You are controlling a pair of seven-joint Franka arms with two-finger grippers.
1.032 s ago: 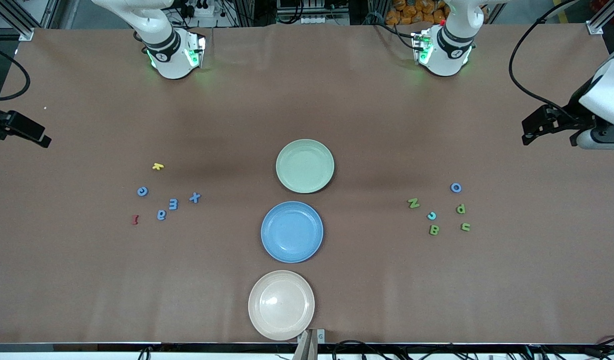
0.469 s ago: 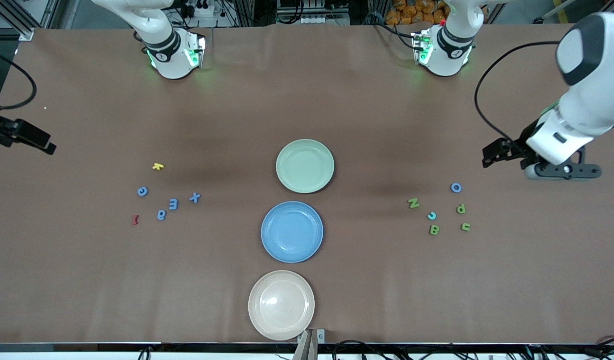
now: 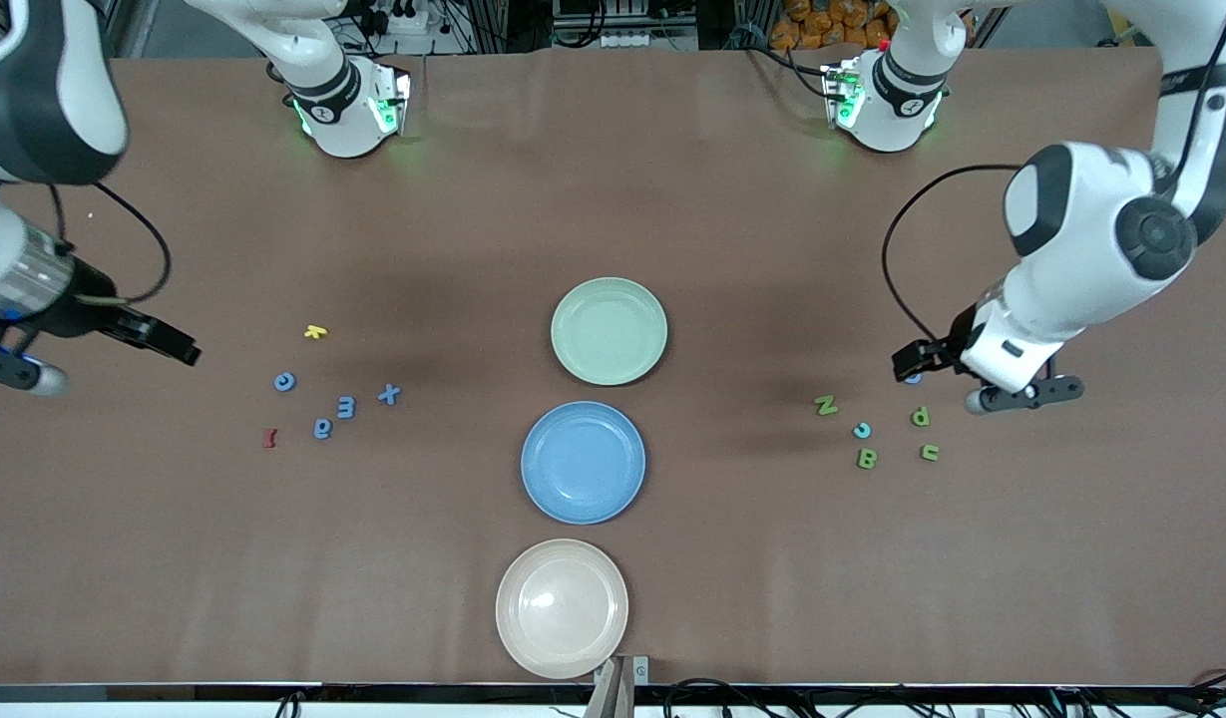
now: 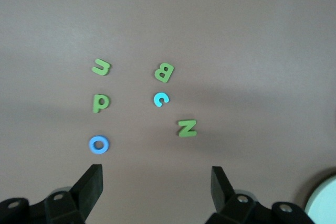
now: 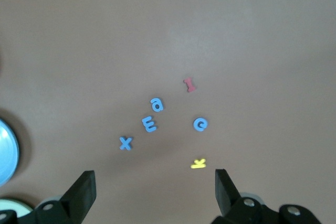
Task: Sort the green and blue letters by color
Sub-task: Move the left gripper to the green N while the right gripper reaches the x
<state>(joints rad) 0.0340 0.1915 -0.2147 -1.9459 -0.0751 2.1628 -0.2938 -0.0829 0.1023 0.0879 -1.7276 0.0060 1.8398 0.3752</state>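
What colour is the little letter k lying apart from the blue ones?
Yellow: the letter k shows best in the right wrist view.

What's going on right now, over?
Left gripper open above small flat foam letters, green and blue. Right gripper open over blue ones. No letters on any plate. Nothing blocking.

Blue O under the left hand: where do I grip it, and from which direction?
Come straight down on the blue O: it lies flat on the table. Probably pinch across its outer rim, fingers straddling the ring. The left hand is open well above it.
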